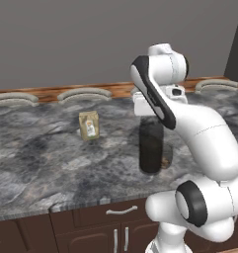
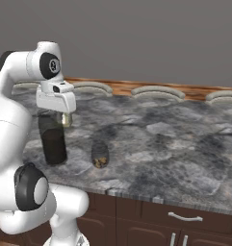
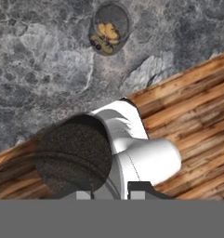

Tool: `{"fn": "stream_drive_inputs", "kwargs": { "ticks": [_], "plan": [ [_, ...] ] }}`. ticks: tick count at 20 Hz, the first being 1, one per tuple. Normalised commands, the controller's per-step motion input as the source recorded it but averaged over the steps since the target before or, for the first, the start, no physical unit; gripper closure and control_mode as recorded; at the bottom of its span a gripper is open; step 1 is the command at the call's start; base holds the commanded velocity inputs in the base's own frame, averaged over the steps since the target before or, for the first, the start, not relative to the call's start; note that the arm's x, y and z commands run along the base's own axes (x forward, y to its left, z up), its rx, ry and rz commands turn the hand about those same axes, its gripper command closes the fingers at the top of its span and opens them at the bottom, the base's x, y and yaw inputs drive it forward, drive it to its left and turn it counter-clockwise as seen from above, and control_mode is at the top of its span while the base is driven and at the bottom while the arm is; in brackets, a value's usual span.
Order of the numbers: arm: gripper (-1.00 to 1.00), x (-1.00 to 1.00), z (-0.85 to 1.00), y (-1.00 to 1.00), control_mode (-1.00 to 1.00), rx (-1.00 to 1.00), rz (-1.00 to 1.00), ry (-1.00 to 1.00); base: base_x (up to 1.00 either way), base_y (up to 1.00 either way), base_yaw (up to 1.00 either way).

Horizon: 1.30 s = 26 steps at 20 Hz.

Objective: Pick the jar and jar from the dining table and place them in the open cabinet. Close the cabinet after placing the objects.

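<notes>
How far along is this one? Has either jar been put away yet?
Done: nothing put away; the short jar stands on the dining table. In hand: the jaws are shut on the top of the tall jar, near the table's front edge. Left: carry both jars to the cabinet, then close it.

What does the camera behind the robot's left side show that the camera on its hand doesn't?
Left base view alone: a small tan carton standing on the dining table, and the drawer fronts with silver handles below.

Hand view alone: the short jar's yellowish contents from above.

Both: the tall dark jar, the short jar, and the marbled stone top.
</notes>
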Motion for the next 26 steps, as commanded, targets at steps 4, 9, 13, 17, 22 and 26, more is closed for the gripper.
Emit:
{"fn": "stream_drive_inputs", "kwargs": {
  "ticks": [4, 9, 13, 17, 22, 26],
  "plan": [
    [1.00, -0.05, 0.15, 0.00, -1.00, -0.02, -0.03, 0.01, 0.00, 0.00, 0.00],
    [1.00, -0.08, 0.08, 0.00, -1.00, 0.00, -0.05, 0.00, 0.00, 0.00, 0.00],
    [1.00, 0.00, 0.00, 0.00, -1.00, 0.00, -0.01, 0.00, 0.00, 0.00, 0.00],
    [1.00, 0.00, 0.00, 0.00, -1.00, 0.00, 0.00, 0.00, 0.00, 0.00, 0.00],
    [1.00, 0.00, 0.00, 0.00, -1.00, 0.00, 0.00, 0.00, 0.00, 0.00, 0.00],
    [1.00, 0.00, 0.00, 0.00, -1.00, 0.00, 0.00, 0.00, 0.00, 0.00, 0.00]
  ]
}}
